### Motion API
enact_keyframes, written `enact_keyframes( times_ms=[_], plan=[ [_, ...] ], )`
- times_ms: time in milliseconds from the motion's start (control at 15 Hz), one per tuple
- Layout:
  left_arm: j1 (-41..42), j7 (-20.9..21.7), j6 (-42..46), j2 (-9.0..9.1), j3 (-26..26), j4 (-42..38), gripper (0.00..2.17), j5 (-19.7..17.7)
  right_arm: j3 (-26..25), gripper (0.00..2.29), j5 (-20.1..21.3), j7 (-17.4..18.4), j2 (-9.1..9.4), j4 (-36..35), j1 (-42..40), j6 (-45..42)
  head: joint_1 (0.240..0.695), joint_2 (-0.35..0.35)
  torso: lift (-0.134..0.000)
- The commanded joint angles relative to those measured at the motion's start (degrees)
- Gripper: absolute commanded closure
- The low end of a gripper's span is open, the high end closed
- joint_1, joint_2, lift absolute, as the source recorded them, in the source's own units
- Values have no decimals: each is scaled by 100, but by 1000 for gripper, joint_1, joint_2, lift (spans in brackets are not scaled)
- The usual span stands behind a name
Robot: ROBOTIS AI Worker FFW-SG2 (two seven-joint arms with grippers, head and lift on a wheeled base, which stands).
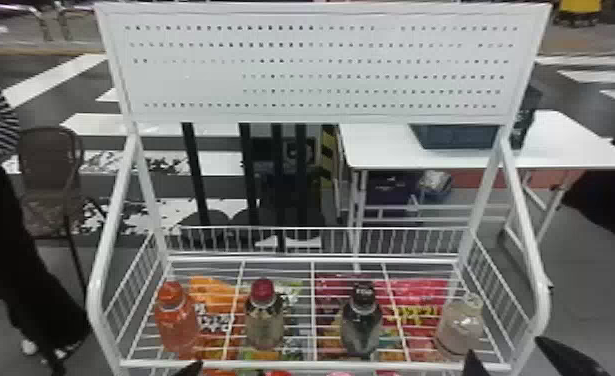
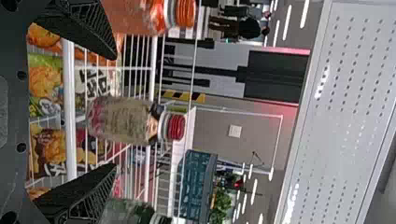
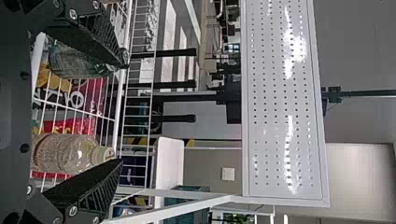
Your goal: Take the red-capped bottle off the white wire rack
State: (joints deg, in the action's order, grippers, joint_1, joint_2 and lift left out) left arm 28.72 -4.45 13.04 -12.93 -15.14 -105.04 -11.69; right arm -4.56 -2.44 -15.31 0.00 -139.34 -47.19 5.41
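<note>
The white wire rack (image 1: 316, 365) holds the red-capped bottle (image 1: 265, 325), upright between the orange-capped bottle (image 1: 177, 322) and the dark-capped bottle (image 1: 361, 327). I can't tell how full mine is; I'd expect modest weight, with smooth walls that could slip or dent, so I'd clasp mid-body, firmly but not hard. My left gripper (image 2: 115, 112) and right gripper (image 3: 123, 111) are spread wide, both empty. The cap (image 1: 262, 290) looks stiff but too small to trust.
</note>
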Motion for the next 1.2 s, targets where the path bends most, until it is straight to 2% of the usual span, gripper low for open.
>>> enact_keyframes(
  times_ms=[0,133,333,533,600,1133],
  plan=[
    [-402,-82,212,9,-420,502,56,131,-1,151,15,2,5,4,8,0,499,0,0],
    [-816,-284,370,36,-692,923,46,193,-1,151,24,2,5,12,8,0,499,0,0],
    [-1387,-249,405,115,-815,1424,-2,193,8,151,68,2,5,39,0,0,499,0,0],
    [-1817,-249,387,194,-815,1767,2,149,8,151,77,2,5,-5,-27,0,499,0,0],
    [-1923,-258,370,220,-815,1881,73,140,-1,151,86,2,5,-14,-36,0,499,0,0],
    [-2503,-267,300,264,-824,2541,-2,202,-150,151,68,2,5,-111,-229,-158,499,0,0]
  ],
)
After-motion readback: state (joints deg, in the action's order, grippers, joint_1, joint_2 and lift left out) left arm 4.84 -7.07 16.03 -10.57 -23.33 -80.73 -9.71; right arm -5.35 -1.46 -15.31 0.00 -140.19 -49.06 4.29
